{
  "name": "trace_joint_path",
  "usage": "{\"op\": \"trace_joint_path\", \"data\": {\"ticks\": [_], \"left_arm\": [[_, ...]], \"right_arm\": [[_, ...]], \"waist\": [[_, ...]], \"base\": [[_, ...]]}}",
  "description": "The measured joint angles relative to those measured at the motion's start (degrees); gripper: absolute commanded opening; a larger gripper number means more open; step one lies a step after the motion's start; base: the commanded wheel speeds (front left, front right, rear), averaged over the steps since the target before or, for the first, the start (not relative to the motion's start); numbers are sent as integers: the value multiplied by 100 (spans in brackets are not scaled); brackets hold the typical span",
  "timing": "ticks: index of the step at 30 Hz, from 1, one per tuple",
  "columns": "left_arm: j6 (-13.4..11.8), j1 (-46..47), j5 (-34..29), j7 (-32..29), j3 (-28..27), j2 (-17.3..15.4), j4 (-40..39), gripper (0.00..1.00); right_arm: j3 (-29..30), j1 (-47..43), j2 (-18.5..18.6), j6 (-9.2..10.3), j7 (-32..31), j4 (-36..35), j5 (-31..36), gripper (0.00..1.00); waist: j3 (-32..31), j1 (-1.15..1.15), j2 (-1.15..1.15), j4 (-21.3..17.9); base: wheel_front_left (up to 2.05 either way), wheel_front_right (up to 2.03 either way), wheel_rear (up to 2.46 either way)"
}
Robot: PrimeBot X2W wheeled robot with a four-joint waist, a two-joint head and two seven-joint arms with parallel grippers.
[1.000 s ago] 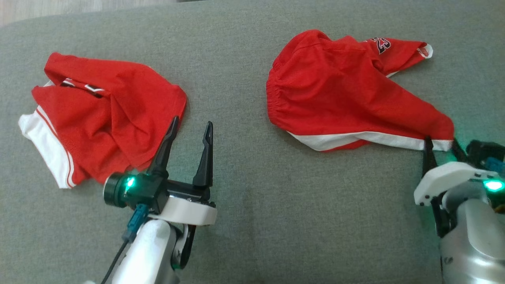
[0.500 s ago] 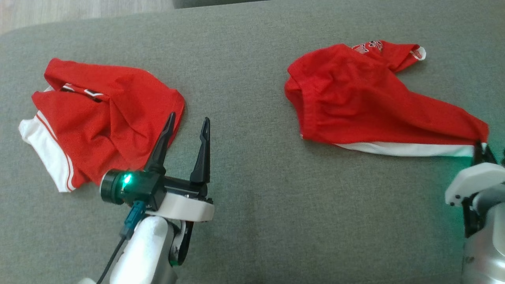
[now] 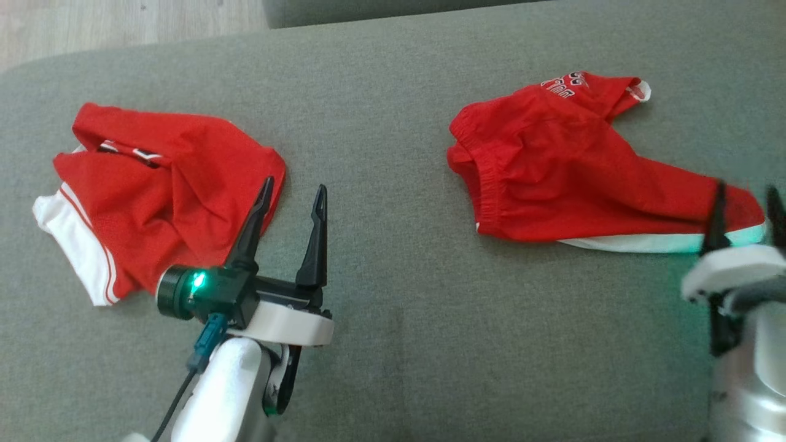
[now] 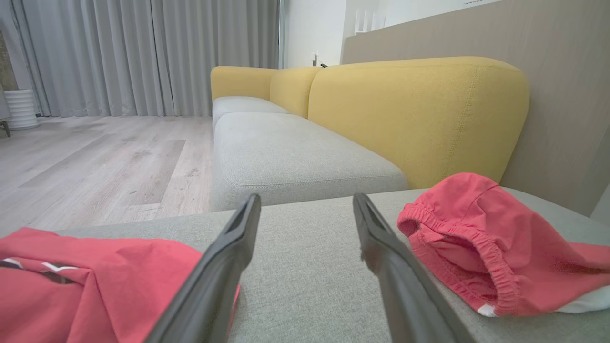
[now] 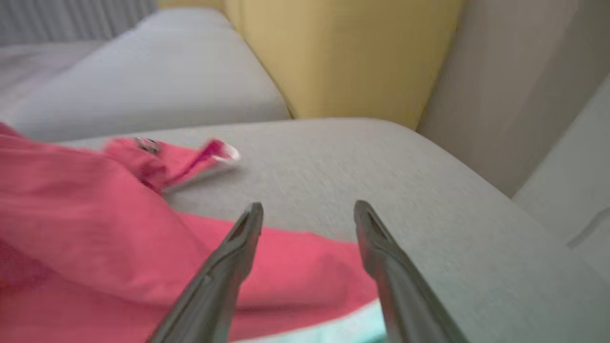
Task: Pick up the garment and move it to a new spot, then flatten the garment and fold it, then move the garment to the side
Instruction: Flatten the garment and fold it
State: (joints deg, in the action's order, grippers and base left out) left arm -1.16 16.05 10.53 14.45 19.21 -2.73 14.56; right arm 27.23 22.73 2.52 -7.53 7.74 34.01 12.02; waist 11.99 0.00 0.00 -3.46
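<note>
On the right of the grey cushion (image 3: pixel 399 344), the garment (image 3: pixel 552 178) is seen lying crumpled. Its near right corner is straddled by the right gripper (image 3: pixel 746 190), whose fingers are spread wide. The left gripper (image 3: pixel 295 184) is likewise held apart, just beside a second red garment (image 3: pixel 153 184) at the left.

The right garment (image 3: pixel 552 166) is made of thin red cloth, matt and creased, with a gathered elastic waistband (image 4: pixel 457 233) and white trim (image 3: pixel 626 242). A fine mesh weave is seen on the left garment (image 3: pixel 178 178). The seat (image 3: pixel 393 276) is covered in grey woven cloth, matt and slightly rough. The left tool (image 3: pixel 293 190) is of matt dark plastic, its forearm (image 3: pixel 224 393) glossy white. The floor (image 4: pixel 95 162) is laid in pale matt wood.
</note>
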Motion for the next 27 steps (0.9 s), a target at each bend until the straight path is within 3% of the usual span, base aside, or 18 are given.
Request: {"op": "trace_joint_path", "data": {"ticks": [9,13,23,27], "left_arm": [[0,-30,11,0,18,0,9,100],[11,-81,18,0,102,0,4,100],[2,-112,83,0,165,-1,-2,100],[-43,-107,137,0,219,-2,-8,100]], "right_arm": [[-2384,-655,9,0,546,-1018,-1080,100],[-3239,-1027,9,0,490,-1196,-1140,100],[-4153,-751,162,0,-19,-747,-854,100],[-4089,-528,198,0,-20,-492,-687,100]], "waist": [[-203,0,0,-11],[-218,0,0,76],[-99,0,0,412],[-29,0,0,520]], "base": [[0,0,0],[0,0,0],[0,0,0],[0,0,0]]}}
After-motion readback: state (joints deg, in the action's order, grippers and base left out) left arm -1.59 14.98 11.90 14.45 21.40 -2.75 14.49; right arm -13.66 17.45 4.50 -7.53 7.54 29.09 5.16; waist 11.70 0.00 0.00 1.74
